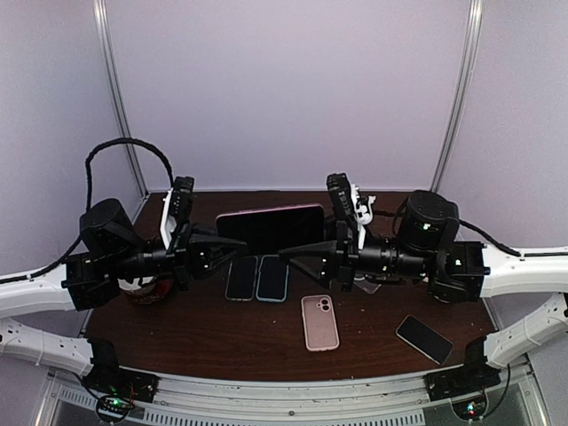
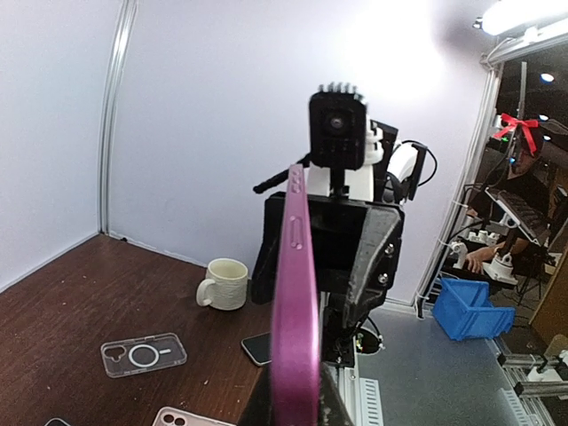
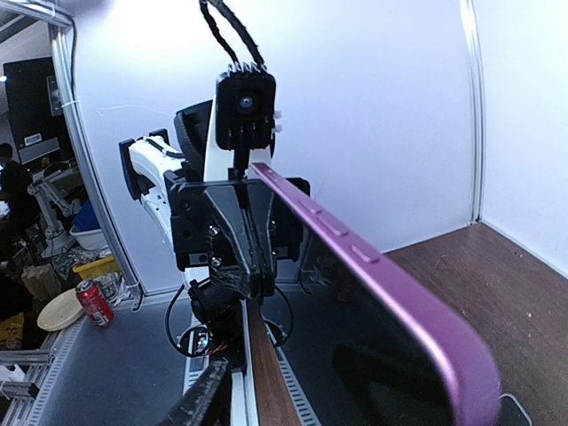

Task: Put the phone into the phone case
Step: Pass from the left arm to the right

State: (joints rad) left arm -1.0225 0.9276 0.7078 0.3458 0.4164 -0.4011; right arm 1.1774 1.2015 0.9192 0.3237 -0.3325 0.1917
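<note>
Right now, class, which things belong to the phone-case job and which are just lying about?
Job: purple-cased phone, left claw, right claw.
Lying about: dark phone, teal-edged phone, pink phone, far-right black phone, clear case, mug.

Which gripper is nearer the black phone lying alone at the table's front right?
Right. The right gripper hangs raised, behind and left of the black phone; the left gripper is farther left, beyond the purple phone both hold.
</note>
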